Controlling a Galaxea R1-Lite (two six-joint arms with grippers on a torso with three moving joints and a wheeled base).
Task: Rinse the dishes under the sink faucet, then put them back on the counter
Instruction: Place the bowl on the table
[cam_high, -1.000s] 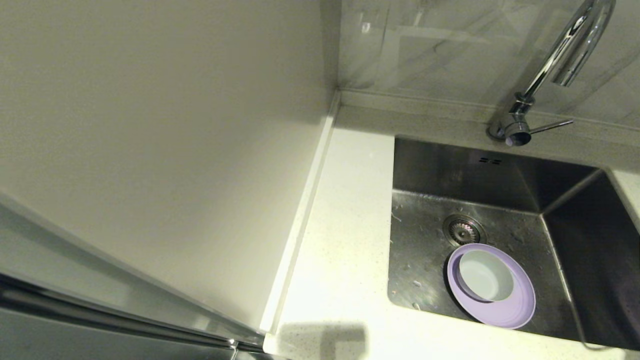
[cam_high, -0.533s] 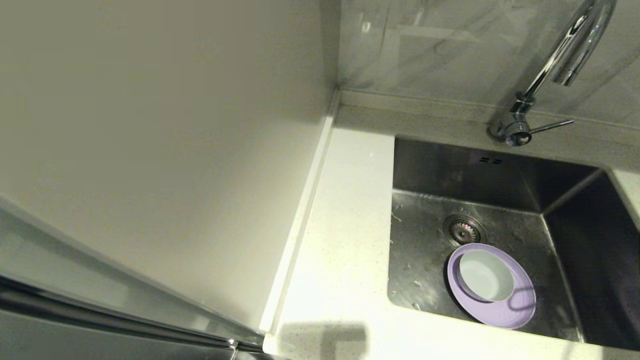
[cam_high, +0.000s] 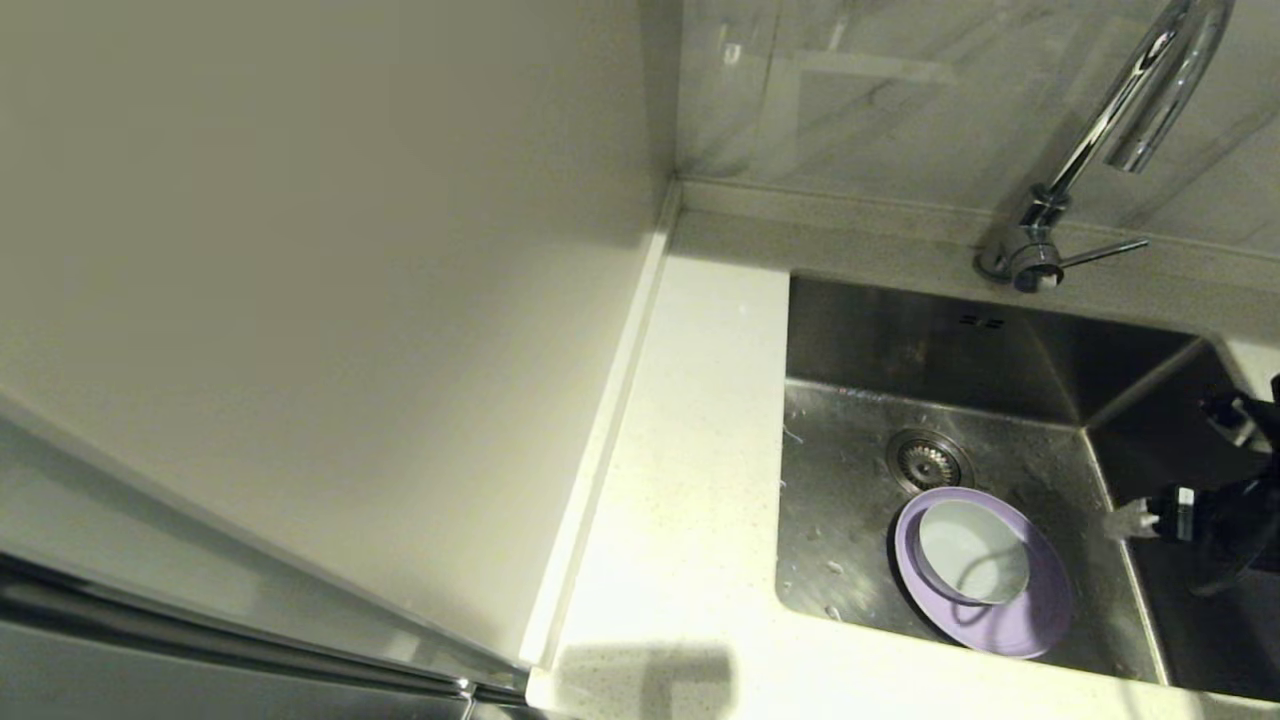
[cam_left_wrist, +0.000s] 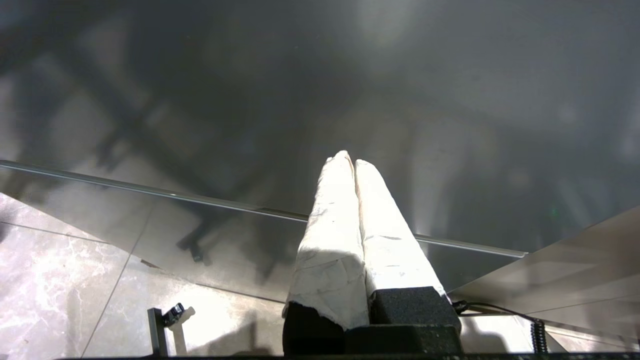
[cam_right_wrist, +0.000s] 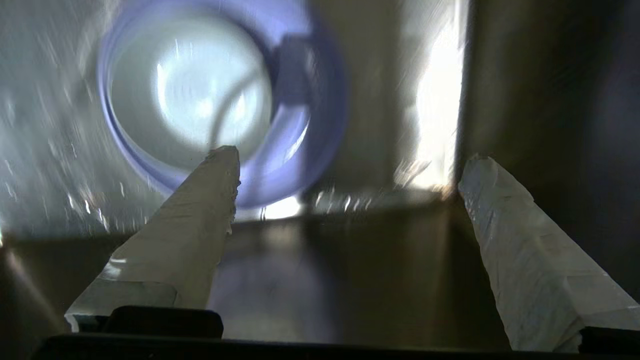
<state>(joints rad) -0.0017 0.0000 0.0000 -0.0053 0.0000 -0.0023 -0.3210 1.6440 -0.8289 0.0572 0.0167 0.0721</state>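
The lilac plate (cam_high: 1035, 620) lies on the floor of the steel sink (cam_high: 840, 520), just in front of the drain. The pale blue-green bowl (cam_high: 965, 545) sits upright on it. The pink bowl is out of view. My right gripper (cam_high: 1175, 465) reaches in from the right over the sink's right side, open and empty, apart from the dishes. In the right wrist view the gripper (cam_right_wrist: 350, 155) points toward the plate (cam_right_wrist: 327, 135) and the bowl (cam_right_wrist: 200, 100). My left gripper (cam_left_wrist: 350, 157) is parked below, shut on nothing. The chrome faucet (cam_high: 1110, 130) stands behind the sink.
The white speckled counter (cam_high: 690, 480) runs along the sink's left side, with a raised edge strip (cam_high: 610, 400) against the cream wall panel. The faucet's thin side lever (cam_high: 1100, 252) sticks out to the right. No water runs from the spout.
My right gripper has come into the head view from the right edge, over the sink. Its shadow has spread across the bowl and plate. The dishes have not moved.
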